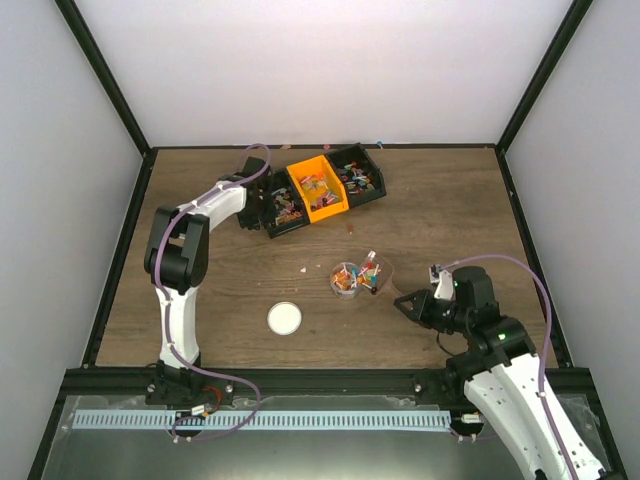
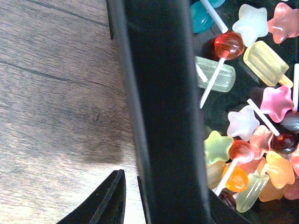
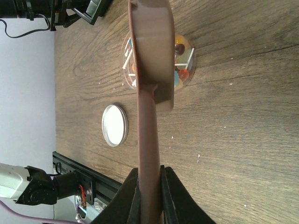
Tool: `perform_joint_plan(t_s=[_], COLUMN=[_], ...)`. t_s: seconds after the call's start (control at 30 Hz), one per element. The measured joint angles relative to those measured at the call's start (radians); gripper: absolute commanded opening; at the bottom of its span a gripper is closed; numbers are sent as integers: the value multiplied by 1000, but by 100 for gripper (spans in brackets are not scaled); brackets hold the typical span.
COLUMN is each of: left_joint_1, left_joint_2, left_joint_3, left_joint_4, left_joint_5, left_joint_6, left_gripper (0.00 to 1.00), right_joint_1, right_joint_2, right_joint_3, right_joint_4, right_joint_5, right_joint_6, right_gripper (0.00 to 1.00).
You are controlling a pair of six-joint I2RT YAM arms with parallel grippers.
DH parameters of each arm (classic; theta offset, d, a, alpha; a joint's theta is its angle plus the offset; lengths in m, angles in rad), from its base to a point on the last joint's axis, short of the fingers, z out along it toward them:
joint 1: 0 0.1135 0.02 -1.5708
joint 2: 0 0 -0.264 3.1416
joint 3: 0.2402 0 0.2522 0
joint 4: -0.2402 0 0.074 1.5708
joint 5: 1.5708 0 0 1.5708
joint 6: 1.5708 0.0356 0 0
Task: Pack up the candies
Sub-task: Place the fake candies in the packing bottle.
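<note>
While scoop (image 3: 149, 56) points at jar (image 3: 193, 65) | candies (image 2: 241, 123): sticks lie every way

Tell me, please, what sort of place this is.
Probably a robotics lab test cell: plain white walls box in a wooden table, with a left arm and right arm bolted at its edge.

White lid (image 1: 284, 318) lies on wooden table (image 1: 450, 210), near the brown scoop (image 3: 150, 56).

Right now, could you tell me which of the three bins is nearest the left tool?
The leftmost black bin; the left tool is at its outer wall.
</note>
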Motion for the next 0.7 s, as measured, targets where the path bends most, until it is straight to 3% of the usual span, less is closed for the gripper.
perform_joint_plan(t_s=[0.7], left_joint_1=[0], left_joint_2=[0], left_joint_3=[0], left_joint_4=[0], left_joint_5=[8], left_joint_6=[-1], left_gripper=[34], right_joint_1=[0], right_joint_2=[145], right_joint_3=[165], right_joint_4=[-136], right_joint_5=[76], right_joint_6=[-132], right_gripper=[1])
